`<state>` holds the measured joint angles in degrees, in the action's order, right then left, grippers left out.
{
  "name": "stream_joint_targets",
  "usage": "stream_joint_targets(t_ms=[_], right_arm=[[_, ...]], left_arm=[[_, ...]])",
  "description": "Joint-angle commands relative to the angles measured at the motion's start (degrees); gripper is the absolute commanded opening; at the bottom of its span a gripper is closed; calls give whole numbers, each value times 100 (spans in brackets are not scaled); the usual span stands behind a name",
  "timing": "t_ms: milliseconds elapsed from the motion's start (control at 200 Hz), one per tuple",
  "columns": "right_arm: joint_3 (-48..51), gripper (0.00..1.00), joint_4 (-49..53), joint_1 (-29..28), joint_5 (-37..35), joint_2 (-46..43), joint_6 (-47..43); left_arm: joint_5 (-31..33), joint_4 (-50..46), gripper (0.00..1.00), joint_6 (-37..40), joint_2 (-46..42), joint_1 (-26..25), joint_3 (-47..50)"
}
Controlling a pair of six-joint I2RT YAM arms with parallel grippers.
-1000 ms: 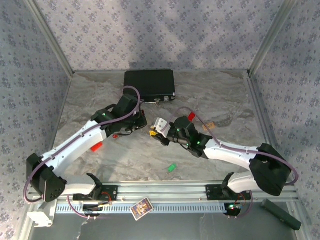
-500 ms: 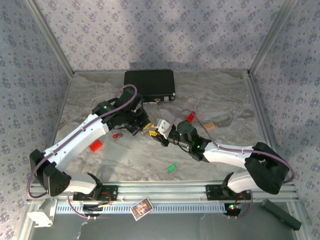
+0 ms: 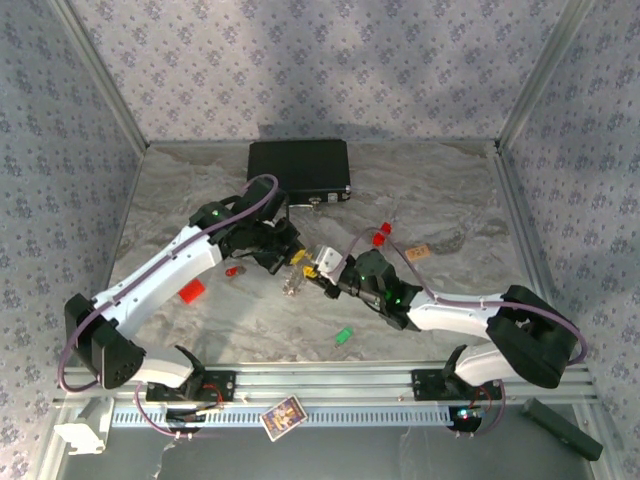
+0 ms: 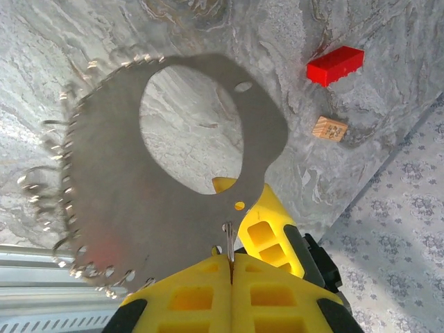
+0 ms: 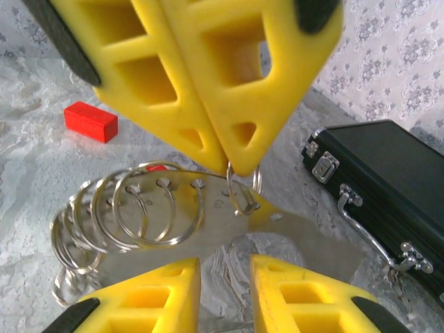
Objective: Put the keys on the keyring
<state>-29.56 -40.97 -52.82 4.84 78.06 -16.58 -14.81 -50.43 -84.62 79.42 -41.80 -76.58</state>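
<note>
Keys [image 3: 343, 336]: the green one lies loose on the surface [image 3: 450, 200], nearest the arm bases and a little right of centre. It is well apart from both end effectors.
Left red block [image 3: 190, 291]: on the surface at near left, beside the left forearm. The right wrist view has it far off to the left [image 5: 90, 121].
Keyring [image 3: 293, 282]: mid-surface, between the two end effectors. It is a flat silvery plate [image 4: 139, 208] with one big round hole and a row of small split rings along its edge. The rings fan out at the left in the right wrist view [image 5: 201, 232]. Its low edge is clear of the surface.
Red key [image 3: 232, 271]: small, on the surface just left of the left wrist. It is glimpsed through the rings [image 5: 156, 168].
Right end effector [image 3: 322, 268]: just right of the keyring, pointing left and far. Its fingers stand apart [image 5: 225, 267] with nothing clamped, and the plate's edge sits just beyond the gap. One finger [image 4: 262, 225] shows behind the plate in the left wrist view.
Left end effector [image 3: 290, 253]: just far of the keyring, fingers pressed together [image 4: 231, 258] on one small ring at the plate's edge. It is seen head-on from the right wrist [image 5: 225, 163].
Brown bit [image 3: 418, 252]: right of centre, beyond the right arm [image 4: 329, 128].
Right red block [image 3: 381, 237]: near the brown bit, to its left, not touching [image 4: 335, 66].
Black case [image 3: 300, 168]: at the far edge, centre, lid shut, with latches and handle on its near side [image 5: 388, 166].
</note>
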Motion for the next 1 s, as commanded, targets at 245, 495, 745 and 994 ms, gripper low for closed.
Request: stream_joint_targets(t_ms=[245, 495, 745, 994], right_arm=[[206, 26, -408, -16, -329, -374, -185], [180, 26, -500, -27, -190, -385, -232], [178, 26, -644, -96, -81, -382, -253], [87, 21, -658, -126, -122, -318, -293]], left_arm=[[-229, -80, 0, -217, 91, -23, -41], [-237, -95, 0, -247, 100, -30, -60], [-238, -72, 0, -254, 95, -29, -42], [-303, -10, 0, -312, 108, -33, -6]])
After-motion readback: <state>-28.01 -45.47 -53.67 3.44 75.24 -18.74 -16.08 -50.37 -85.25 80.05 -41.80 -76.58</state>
